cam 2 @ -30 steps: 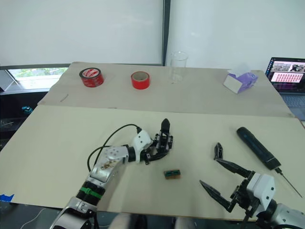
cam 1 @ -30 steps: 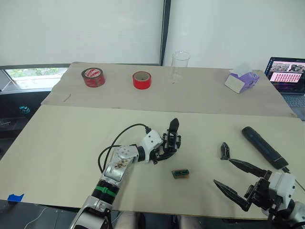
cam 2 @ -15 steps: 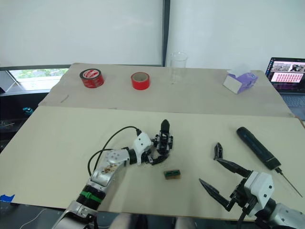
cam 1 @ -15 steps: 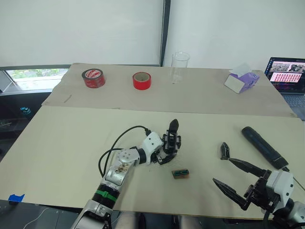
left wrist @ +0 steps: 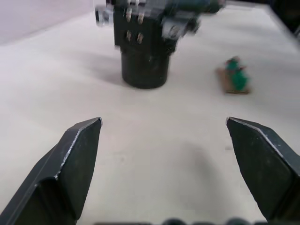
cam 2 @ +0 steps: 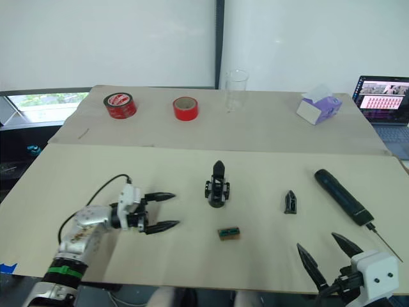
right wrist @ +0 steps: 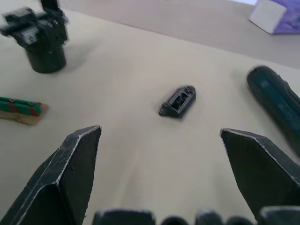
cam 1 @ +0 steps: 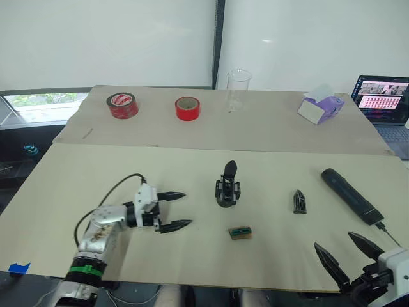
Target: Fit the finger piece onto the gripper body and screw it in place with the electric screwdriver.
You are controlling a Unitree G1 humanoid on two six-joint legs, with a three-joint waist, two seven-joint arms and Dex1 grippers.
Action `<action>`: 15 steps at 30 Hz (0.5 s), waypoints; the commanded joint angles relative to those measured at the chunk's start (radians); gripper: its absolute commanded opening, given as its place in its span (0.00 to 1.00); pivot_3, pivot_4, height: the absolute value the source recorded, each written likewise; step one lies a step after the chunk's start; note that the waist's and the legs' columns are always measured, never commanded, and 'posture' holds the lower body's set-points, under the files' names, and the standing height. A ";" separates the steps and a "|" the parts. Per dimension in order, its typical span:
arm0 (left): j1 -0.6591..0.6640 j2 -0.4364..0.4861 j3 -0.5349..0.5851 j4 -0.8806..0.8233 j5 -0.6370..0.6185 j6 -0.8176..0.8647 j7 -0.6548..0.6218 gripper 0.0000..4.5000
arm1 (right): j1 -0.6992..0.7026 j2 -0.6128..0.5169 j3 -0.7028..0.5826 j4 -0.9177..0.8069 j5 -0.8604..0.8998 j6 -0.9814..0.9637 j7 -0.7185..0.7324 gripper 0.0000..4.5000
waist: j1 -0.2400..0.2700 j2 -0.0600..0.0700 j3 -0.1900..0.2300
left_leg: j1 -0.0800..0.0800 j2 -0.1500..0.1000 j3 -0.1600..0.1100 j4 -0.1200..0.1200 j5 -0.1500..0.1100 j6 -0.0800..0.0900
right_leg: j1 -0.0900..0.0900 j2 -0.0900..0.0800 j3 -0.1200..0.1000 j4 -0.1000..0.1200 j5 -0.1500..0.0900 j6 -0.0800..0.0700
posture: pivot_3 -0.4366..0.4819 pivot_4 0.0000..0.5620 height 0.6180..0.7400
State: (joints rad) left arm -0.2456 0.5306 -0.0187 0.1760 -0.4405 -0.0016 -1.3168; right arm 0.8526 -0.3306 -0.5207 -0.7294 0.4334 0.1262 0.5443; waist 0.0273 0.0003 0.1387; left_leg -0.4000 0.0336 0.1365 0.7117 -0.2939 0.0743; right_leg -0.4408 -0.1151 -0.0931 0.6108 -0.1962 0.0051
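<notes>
Small black tapered plastic finger piece (cam 1: pixel 300 201) lies flat on the beige counter (cam 1: pixel 77 185), untouched, between the black fist-sized gripper body (cam 1: pixel 227 187) with its upright pointed finger and the thick black cylindrical electric screwdriver (cam 1: pixel 349 195).

Right hand (cam 1: pixel 348 256) is low at the near counter edge, fingers spread wide, holding nothing. The finger piece lies ahead of it and a little toward the robot's left; in the right wrist view it sits between the two fingertips. Its long axis runs roughly away from the robot, pointed tip at the far end.

Left hand (cam 1: pixel 174 210) is spread too, empty, pointing at the gripper body but apart from it.

Right arm is clearly nearer the finger piece; judged the one to reach forward. A small green-brown block (cam 1: pixel 241 233) sits near the gripper body.
</notes>
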 commanded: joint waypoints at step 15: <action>-0.088 -0.010 0.004 -0.461 -0.214 0.367 0.165 0.99 | -0.797 -0.470 0.019 0.138 0.434 1.157 -0.419 1.00 | -0.015 -0.002 0.001 | 0.001 -0.001 0.001 -0.001 0.006 0.004 | 0.003 0.008 0.006 0.002 0.003 -0.006 | 0.48 0.27 1.00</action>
State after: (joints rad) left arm -0.3309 0.5188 -0.0238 -0.2501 -0.6507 0.3703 -1.1737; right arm 0.1073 -0.7821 -0.5289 -0.6161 0.8489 1.1810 0.1570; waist 0.0128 -0.0018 0.1400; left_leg -0.3988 0.0322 0.1376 0.7106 -0.2878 0.0786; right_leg -0.4374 -0.1066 -0.0879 0.6125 -0.1919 -0.0018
